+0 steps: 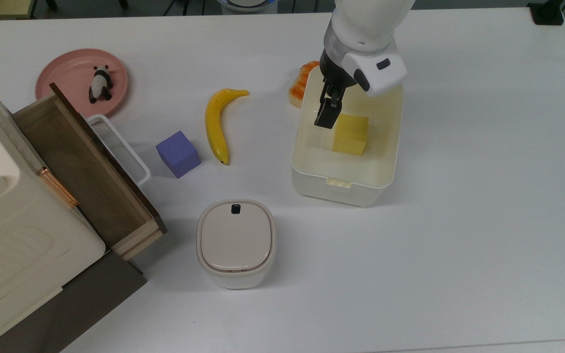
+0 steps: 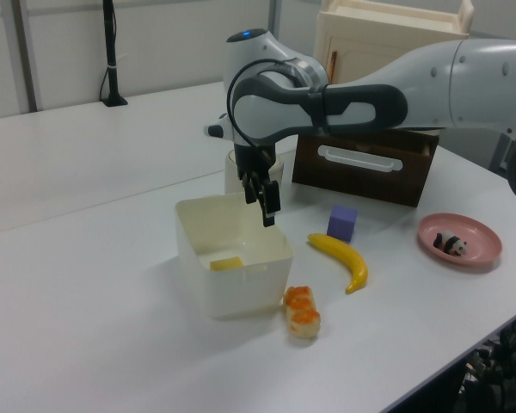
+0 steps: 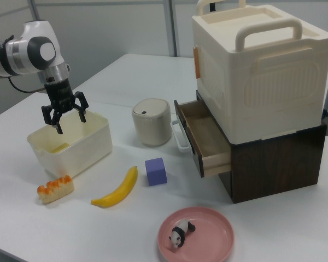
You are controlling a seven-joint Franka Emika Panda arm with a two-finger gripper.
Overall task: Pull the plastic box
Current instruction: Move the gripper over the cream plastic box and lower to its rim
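Note:
The plastic box [image 1: 341, 189] is a lidless cream-white tub standing right of the table's middle in the top view, with a yellow block [image 1: 350, 134] inside it. It is also seen in the left view [image 2: 232, 297] and the right view [image 3: 79, 153]. My gripper [image 1: 325, 120] hangs open over the inside of the box, near the wall on the top view's left and just beside the yellow block. The right view shows the gripper [image 3: 71, 123] with its fingers spread above the rim and nothing between them. No finger touches the box wall.
An orange-topped food piece [image 1: 299, 83] lies against the box's far left corner. A banana [image 1: 216, 122] and a purple cube [image 1: 178, 153] lie to the top view's left. A lidded bin [image 1: 236, 242], an open wooden drawer [image 1: 81, 166] and a pink plate [image 1: 66, 68] with a panda stand further off.

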